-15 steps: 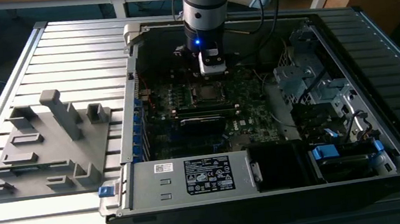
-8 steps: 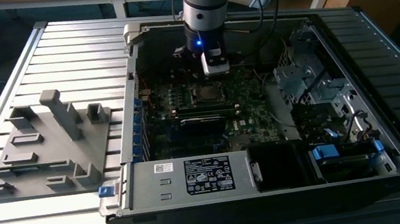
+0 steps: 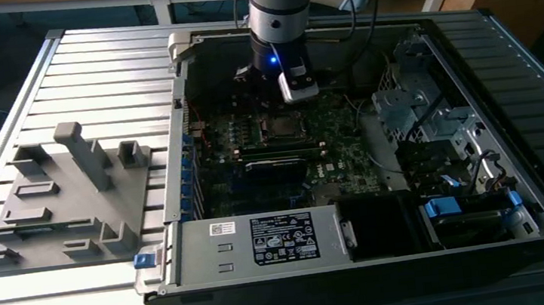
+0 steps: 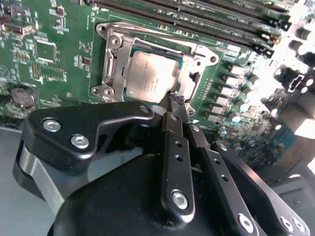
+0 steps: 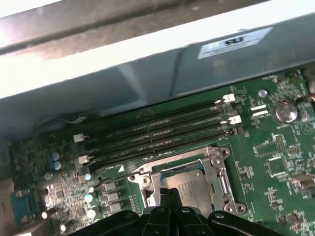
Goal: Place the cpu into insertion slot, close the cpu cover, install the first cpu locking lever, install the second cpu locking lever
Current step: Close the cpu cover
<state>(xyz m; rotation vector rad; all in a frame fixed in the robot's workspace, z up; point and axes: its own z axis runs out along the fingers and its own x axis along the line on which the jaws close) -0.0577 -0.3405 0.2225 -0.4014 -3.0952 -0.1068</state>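
**Cpu** [image 4: 150,78]: you'll find it lying flat in the slot [image 4: 117,69], dull metal face up. It is square, so it has no long axis. Its edges run parallel to the slot's rim and to the long memory slots [image 4: 197,19] beside it. A thin strip of its green base shows around the metal face.

**Cover** [image 4: 201,56]: silvery plate at the slot's edge. It lies flat and closed over the cpu's edges.

**Claw** [image 4: 173,101]: narrow, with the two black fingers [image 5: 164,196] drawn together and nothing seen between them. In both wrist views the tips sit over the cpu's near edge. You cannot tell whether they touch it. In the exterior view the claw [image 3: 301,95] hangs inside the open case [image 3: 502,29], close above the slot.

**Board** [image 3: 335,127]: green, lying flat on the case floor. A coin cell [image 5: 284,112] sits well apart from the slot.

**Counter** [image 3: 91,73]: slatted metal, carrying the case. A grey moulded fixture [image 3: 64,197] lies beside the case on the exterior view's left.
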